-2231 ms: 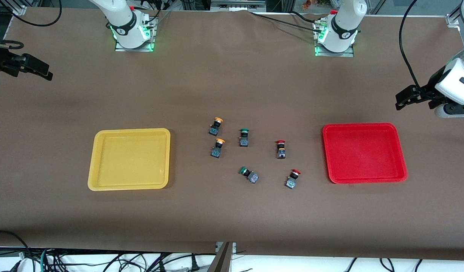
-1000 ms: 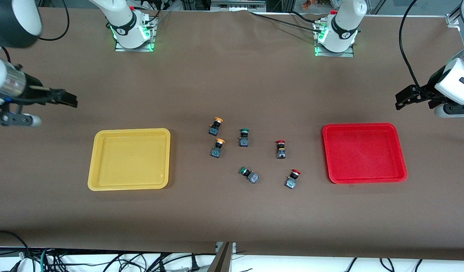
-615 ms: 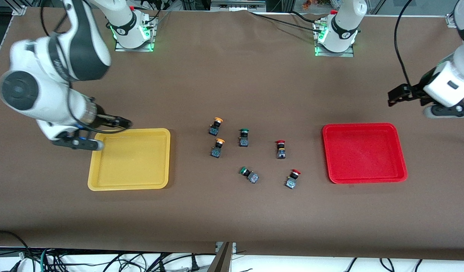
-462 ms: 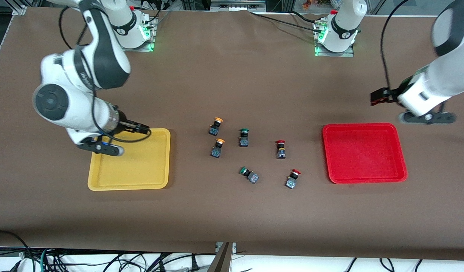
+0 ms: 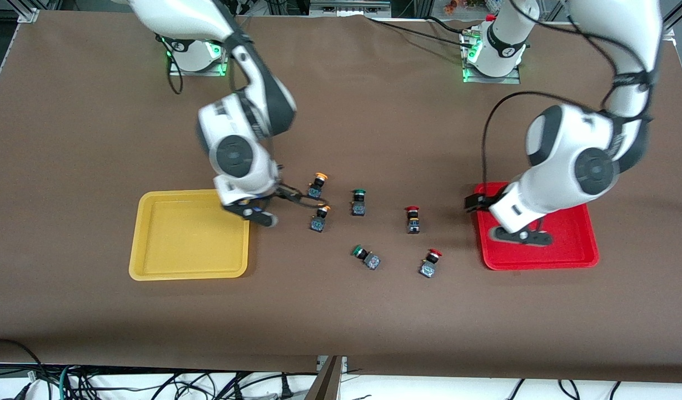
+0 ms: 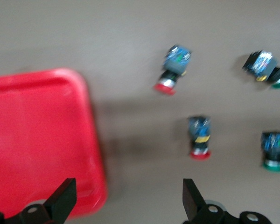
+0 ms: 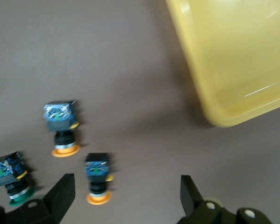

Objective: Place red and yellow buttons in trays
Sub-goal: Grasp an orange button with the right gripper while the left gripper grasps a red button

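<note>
Two yellow-capped buttons (image 5: 317, 186) (image 5: 319, 218) and two red-capped buttons (image 5: 412, 220) (image 5: 429, 264) lie on the table between the yellow tray (image 5: 189, 233) and the red tray (image 5: 541, 261). My right gripper (image 5: 288, 195) is open and empty, over the table between the yellow tray and the yellow buttons. Its wrist view shows the gripper (image 7: 125, 196), both yellow buttons (image 7: 60, 126) (image 7: 97, 179) and the tray's corner (image 7: 238, 60). My left gripper (image 5: 474, 203) is open and empty over the red tray's edge beside the red buttons. Its wrist view shows the gripper (image 6: 128, 205), the tray (image 6: 37, 140) and both red buttons (image 6: 171, 70) (image 6: 199, 140).
Two green-capped buttons (image 5: 358, 202) (image 5: 366, 256) lie among the others, between the yellow and red ones. They also show in the left wrist view (image 6: 266, 67) (image 6: 273, 149). The left arm's body covers part of the red tray. Both trays hold nothing.
Both arms have swung in from the table's ends. The right gripper crossed the yellow tray to the yellow buttons. The left gripper came to the red tray's edge. No button has moved.
</note>
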